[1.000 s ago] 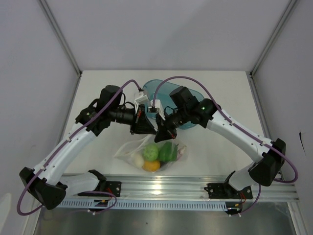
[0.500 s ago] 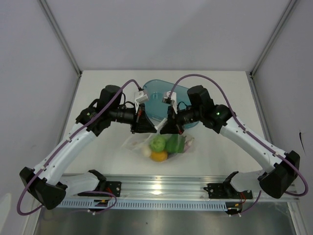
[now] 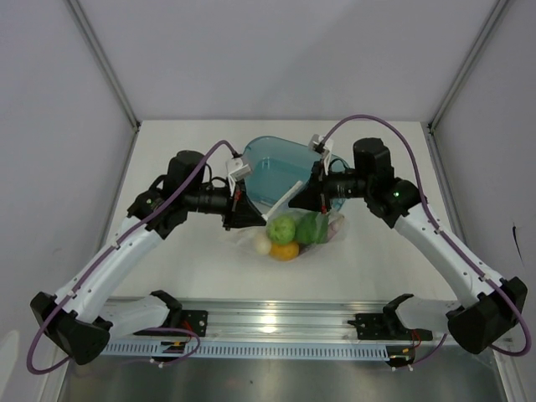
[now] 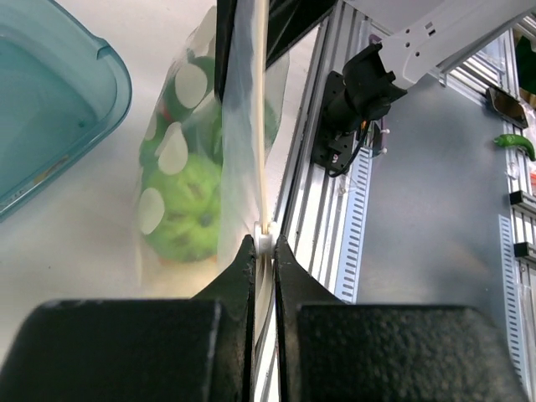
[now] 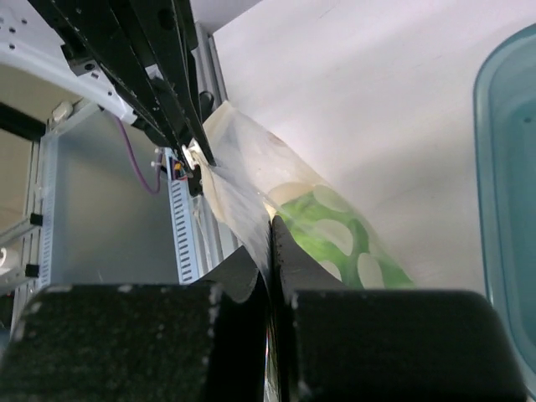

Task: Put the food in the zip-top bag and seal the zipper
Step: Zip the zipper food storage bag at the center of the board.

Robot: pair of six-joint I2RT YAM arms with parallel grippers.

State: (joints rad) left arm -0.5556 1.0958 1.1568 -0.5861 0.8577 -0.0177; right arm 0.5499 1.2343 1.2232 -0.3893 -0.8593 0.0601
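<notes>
Left gripper [image 4: 264, 249] and right gripper [image 5: 270, 228], each with jaws pinched narrow on the mouth edge of the zip-top bag [image 5: 239, 188], hold that edge stretched in a straight line between them. The left gripper clamps the zipper [image 4: 262, 126] where the pale strip runs away from its tips. The right gripper nips the same edge further along, facing the left one.

The food [image 3: 289, 234] is already inside the bag. A green pepper [image 4: 188, 222] shows through the spotted film, and the top view adds a yellow-orange piece [image 3: 285, 250] and a white egg [image 3: 262, 244]. Their weight pulls the pouch down below the held edge, over the counter [image 3: 193, 142] just in front of the teal tray [image 3: 272, 167]. Whether the pouch touches the counter cannot be told.

Holding the mouth taut from two points plausibly keeps the two zipper tracks aligned and flat, so that a pinch slid along the strip could press them shut. How much of the strip is already mated is not visible.
</notes>
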